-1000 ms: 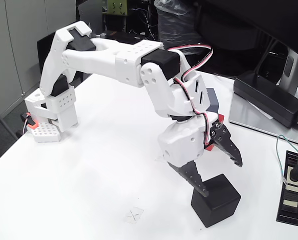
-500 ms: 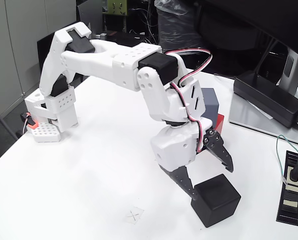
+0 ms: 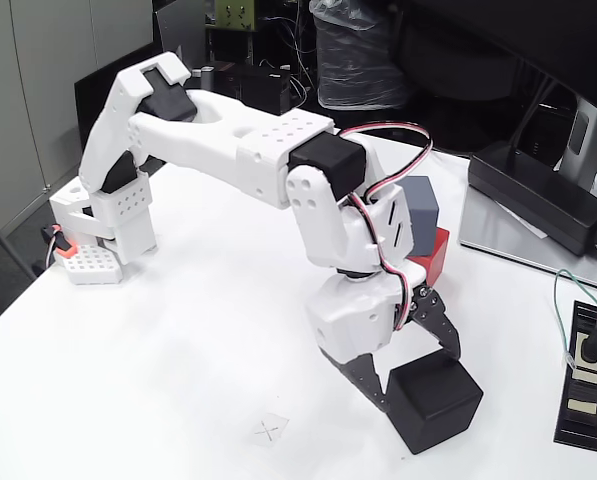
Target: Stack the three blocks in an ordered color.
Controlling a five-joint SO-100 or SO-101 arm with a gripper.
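Note:
The black cube (image 3: 436,402) sits on the white table (image 3: 198,330) at the front right in the fixed view. My gripper (image 3: 414,370) is lowered over its far left corner and stands open. One dark finger (image 3: 370,380) is against the cube's left side, the other at its back edge. Behind the arm, a red cube (image 3: 432,256) and a grey cube (image 3: 422,206) stand close together, the grey one above the red in the picture. The arm covers part of both, so I cannot tell whether they touch.
A black power adapter (image 3: 540,195) lies on a grey monitor foot (image 3: 508,245) at the right. A black power strip (image 3: 581,376) with a cable lies at the right edge. A pencilled cross (image 3: 269,431) marks the table front. The arm's base (image 3: 106,228) stands at the left.
The gripper has come down and to the left over the black cube, and its jaws have stayed open around the cube's corner. The cubes have not moved.

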